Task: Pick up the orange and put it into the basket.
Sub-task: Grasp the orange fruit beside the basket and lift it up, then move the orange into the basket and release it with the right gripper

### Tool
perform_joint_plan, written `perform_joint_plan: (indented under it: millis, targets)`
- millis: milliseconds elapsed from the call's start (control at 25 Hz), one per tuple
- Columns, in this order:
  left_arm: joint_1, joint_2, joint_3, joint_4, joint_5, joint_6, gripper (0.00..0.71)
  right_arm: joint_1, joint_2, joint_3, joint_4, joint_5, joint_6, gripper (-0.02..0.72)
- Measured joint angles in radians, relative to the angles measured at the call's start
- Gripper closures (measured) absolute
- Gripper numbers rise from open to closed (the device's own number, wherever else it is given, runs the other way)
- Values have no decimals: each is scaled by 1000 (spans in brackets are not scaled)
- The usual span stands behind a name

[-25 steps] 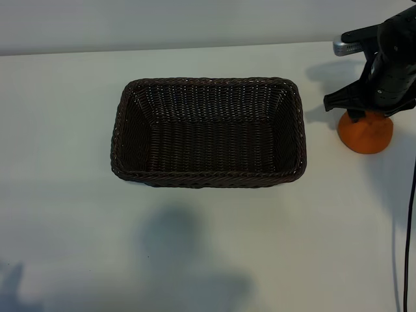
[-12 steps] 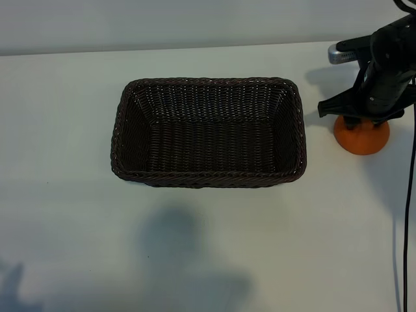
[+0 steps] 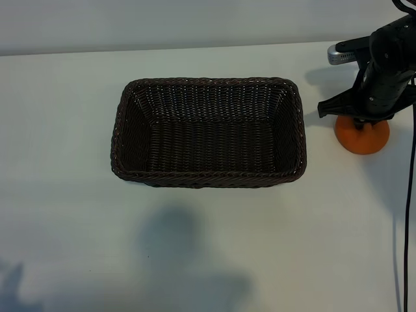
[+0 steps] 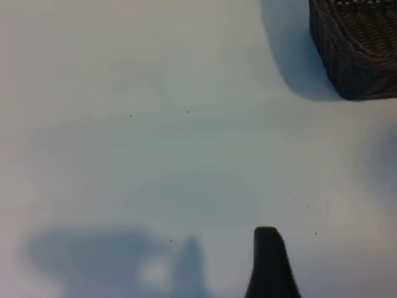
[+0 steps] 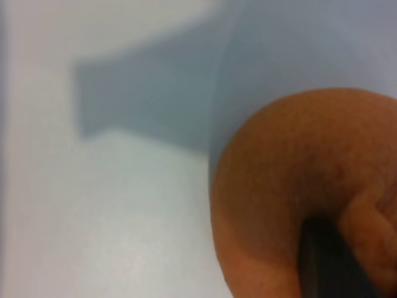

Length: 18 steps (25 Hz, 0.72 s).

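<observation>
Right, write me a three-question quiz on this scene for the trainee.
1. What is in the basket?
2. True or false: in the exterior view the orange sits on the table to the left of the basket.
3. Which one is down on top of the orange? A) left tool B) right tool C) neither

Key: 1. Nothing, it holds no object. 2. False, the orange is to the basket's right, apart from it. 3. B
</observation>
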<state>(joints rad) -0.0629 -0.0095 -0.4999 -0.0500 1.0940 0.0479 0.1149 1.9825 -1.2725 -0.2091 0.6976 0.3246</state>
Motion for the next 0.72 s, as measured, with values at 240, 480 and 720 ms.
perform_joint_plan:
  millis: [240,480,720]
  targets:
    - [0,0,0,0,0,-1,224,0,-75,0,-1,29,0,596]
    - [0,0,0,0,0,-2,224,0,-260,0,-2,63,-1,596]
    - [0,0,0,0,0,-2,224,0,-422,0,6,91,-9,596]
